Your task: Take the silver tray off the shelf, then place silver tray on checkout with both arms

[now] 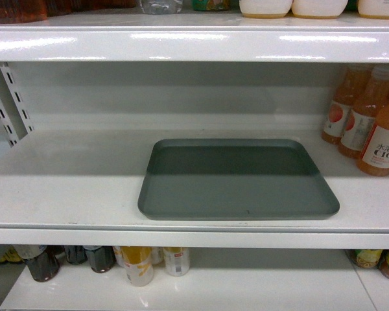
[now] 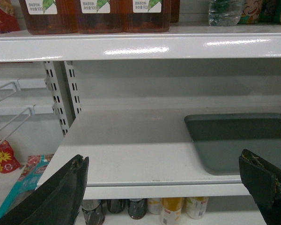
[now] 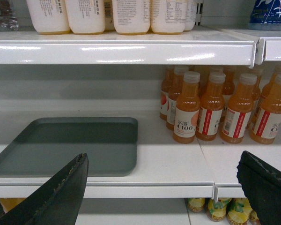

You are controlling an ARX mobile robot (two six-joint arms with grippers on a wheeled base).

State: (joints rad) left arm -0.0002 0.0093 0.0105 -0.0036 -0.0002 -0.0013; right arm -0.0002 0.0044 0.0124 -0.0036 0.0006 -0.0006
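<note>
lying flat on the shelf [image 1: 71, 188], the tray [image 1: 236, 181] waits; both jaws are spread wide, ready to grab it.

The dark grey-green tray [image 1: 236, 181] lies flat on the shelf [image 1: 71, 188] before me, right of its middle, near the front edge. Orange bottles [image 1: 369, 123] stand to the tray's right, apart from it. Slotted uprights [image 1: 10, 103] rise at the left. Another board sits above, more bottles [image 1: 139, 262] below. My left gripper [image 2: 164, 187] hangs before the tray's left end, my right gripper [image 3: 164, 187] before its right.
</note>
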